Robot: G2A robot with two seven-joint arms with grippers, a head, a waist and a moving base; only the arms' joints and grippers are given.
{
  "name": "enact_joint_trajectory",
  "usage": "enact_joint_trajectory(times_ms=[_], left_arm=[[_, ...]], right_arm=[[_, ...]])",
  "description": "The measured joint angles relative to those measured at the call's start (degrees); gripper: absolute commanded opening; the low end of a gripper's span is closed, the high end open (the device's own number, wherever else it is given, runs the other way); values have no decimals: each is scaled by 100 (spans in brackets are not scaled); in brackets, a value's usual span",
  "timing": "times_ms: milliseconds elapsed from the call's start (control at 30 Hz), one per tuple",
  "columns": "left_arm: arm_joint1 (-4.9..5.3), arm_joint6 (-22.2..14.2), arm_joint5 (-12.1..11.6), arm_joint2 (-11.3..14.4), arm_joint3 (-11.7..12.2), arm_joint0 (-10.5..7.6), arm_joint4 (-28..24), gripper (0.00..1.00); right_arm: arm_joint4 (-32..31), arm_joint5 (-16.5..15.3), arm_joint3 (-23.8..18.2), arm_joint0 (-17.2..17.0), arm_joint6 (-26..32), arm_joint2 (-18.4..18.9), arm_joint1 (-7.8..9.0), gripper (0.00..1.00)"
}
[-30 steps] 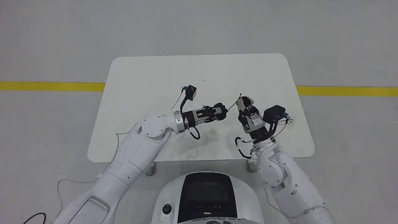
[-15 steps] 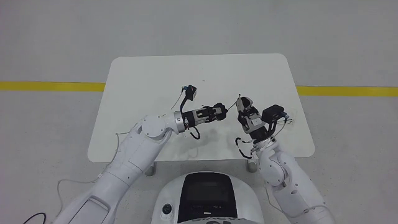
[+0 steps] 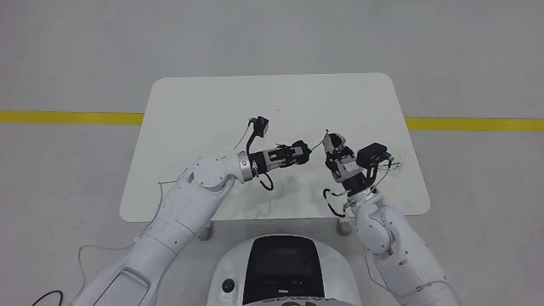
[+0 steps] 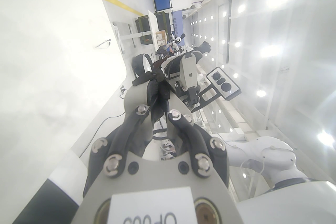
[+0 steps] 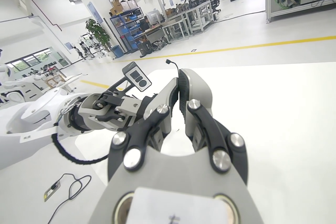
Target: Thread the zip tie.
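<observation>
Holds the zip tie [image 5: 178, 72] pinched in the right gripper [image 5: 179, 80], jaws pressed together on the thin black strap, head end protruding beyond the tip. Clamps another section of the strap in the left gripper [image 4: 157, 86], jaws likewise closed with no gap. Sets both grippers tip to tip, just apart, above the middle of the white table [image 3: 212, 119].
</observation>
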Motion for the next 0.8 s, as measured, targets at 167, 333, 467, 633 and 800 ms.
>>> enact_joint_trajectory(times_ms=[167, 333, 467, 633, 800], left_arm=[[0, 0, 0, 0, 0, 0, 0, 0], [0, 0, 0, 0, 0, 0, 0, 0], [0, 0, 0, 0, 0, 0, 0, 0], [0, 0, 0, 0, 0, 0, 0, 0], [0, 0, 0, 0, 0, 0, 0, 0]], right_arm=[[-20, -13, -13, -28, 23, 71, 12, 0], [-53, -37, -6, -45, 69, 109, 22, 0], [-60, -52, 8, -37, 90, 115, 23, 0], [-72, -88, 14, 0, 99, 97, 22, 0], [-77, -128, -1, 45, 94, 64, 17, 0]])
